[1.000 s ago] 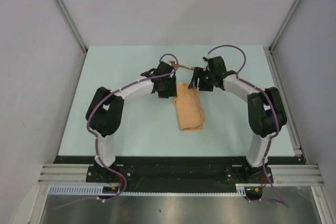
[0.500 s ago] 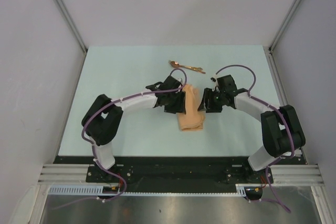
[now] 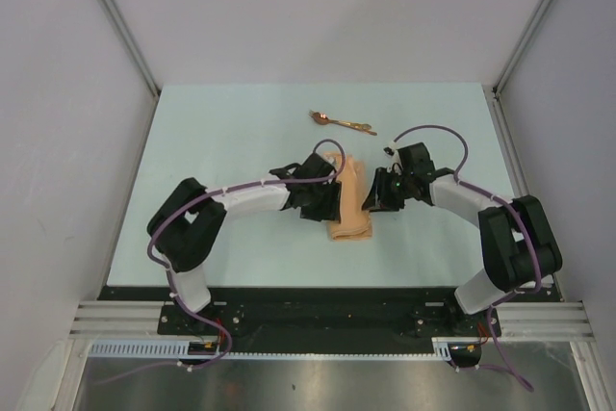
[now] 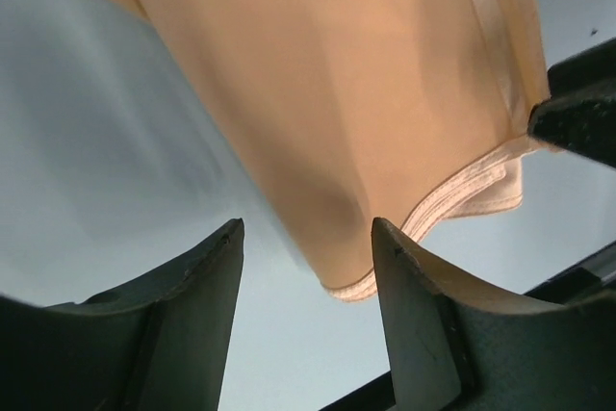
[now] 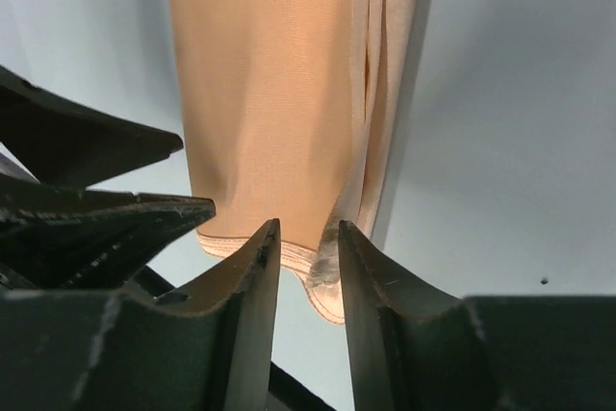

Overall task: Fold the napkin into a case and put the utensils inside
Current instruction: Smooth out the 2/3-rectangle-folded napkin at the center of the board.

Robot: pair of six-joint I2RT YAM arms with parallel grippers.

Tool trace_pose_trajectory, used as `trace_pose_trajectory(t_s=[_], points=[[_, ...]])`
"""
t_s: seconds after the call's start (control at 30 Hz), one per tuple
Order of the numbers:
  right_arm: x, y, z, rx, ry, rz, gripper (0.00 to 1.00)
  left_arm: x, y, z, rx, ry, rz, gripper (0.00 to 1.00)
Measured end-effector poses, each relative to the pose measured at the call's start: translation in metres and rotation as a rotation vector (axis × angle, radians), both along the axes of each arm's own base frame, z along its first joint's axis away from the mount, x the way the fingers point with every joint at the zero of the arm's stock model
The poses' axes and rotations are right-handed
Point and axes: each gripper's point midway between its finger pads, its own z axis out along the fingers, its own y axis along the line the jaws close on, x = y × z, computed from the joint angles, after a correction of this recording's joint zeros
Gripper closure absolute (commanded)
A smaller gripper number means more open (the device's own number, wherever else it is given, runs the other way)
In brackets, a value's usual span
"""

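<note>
The peach napkin lies folded into a long strip in the middle of the table. My left gripper is low at its left edge, open, and a hemmed corner of the napkin reaches between its fingertips. From the right side my right gripper comes in with jaws narrowed to a small gap. The napkin's layered corner sits in that gap, against the right finger. The copper utensils lie on the table beyond the napkin, apart from both grippers.
The left gripper's dark fingers show at the left of the right wrist view. Part of the right gripper shows at the right edge of the left wrist view. White walls stand around the pale table.
Both grippers came back from beside the utensils to the near end of the napkin. The right jaws narrowed around the napkin corner. The left jaws widened a little.
</note>
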Motion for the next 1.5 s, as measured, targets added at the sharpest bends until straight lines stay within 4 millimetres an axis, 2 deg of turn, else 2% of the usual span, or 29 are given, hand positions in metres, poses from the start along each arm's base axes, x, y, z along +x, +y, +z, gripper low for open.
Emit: trace_pose_trajectory(t_s=[0.1, 0.3, 0.37, 0.5, 0.6, 0.77, 0.93, 1.1, 1.5], points=[[-0.002, 0.003, 0.001, 0.013, 0.005, 0.009, 0.65, -0.009, 0.003, 0.000, 0.049, -0.061, -0.013, 0.39], [-0.007, 0.004, -0.002, 0.016, 0.031, 0.000, 0.44, -0.021, -0.009, 0.018, 0.169, -0.288, -0.080, 0.39], [-0.010, 0.001, -0.004, 0.007, 0.041, -0.011, 0.33, -0.026, -0.012, 0.021, 0.217, -0.345, -0.104, 0.39], [-0.023, -0.008, -0.006, -0.001, 0.053, -0.031, 0.28, -0.030, -0.017, 0.026, 0.297, -0.426, -0.133, 0.37], [-0.036, -0.015, -0.006, 0.000, 0.056, -0.042, 0.30, -0.029, -0.019, 0.022, 0.356, -0.468, -0.148, 0.36], [-0.058, -0.021, -0.011, 0.013, 0.079, -0.053, 0.44, -0.029, -0.014, 0.009, 0.427, -0.478, -0.167, 0.35], [-0.069, -0.022, -0.019, 0.027, 0.115, -0.058, 0.52, -0.030, -0.014, 0.006, 0.441, -0.477, -0.178, 0.35], [-0.067, -0.019, -0.020, 0.061, 0.116, -0.061, 0.54, -0.032, -0.014, 0.006, 0.444, -0.480, -0.190, 0.34], [-0.058, -0.013, -0.028, 0.105, 0.131, -0.065, 0.71, -0.041, -0.021, 0.008, 0.421, -0.492, -0.250, 0.33]])
